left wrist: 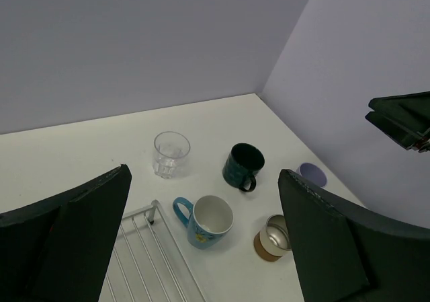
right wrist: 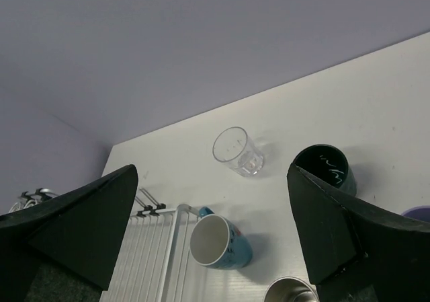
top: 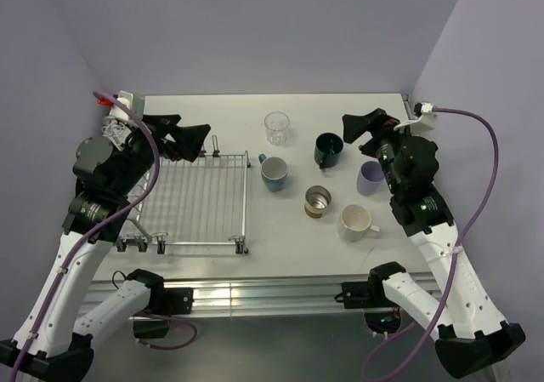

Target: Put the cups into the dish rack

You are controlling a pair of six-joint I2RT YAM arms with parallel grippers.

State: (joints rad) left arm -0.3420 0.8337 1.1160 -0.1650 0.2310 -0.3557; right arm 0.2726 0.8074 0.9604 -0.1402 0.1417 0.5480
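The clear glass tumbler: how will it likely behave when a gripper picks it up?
The clear glass tumbler looks smooth and handleless, so it may slip in a grip. As glass, it is probably rigid yet breakable if squeezed hard. Standing upright on its base, it seems unlikely to roll.

A robotics test booth: bare lavender walls point(top: 255, 33) box in a white table point(top: 212, 114) with aluminium rail point(top: 272, 295).

white desk point(top: 212, 114), silver wire-grid dish rack point(top: 200, 199), clear glass tumbler point(top: 276, 128), dark teal mug point(top: 329, 149), light blue mug point(left wrist: 205, 222) with yellow print and white inside, lavender cup point(top: 370, 178), brown cup point(top: 318, 201) with silver lining, white mug point(top: 357, 223), black left pincer point(top: 180, 131), black right pincer point(top: 367, 130), purple cables point(top: 494, 156)
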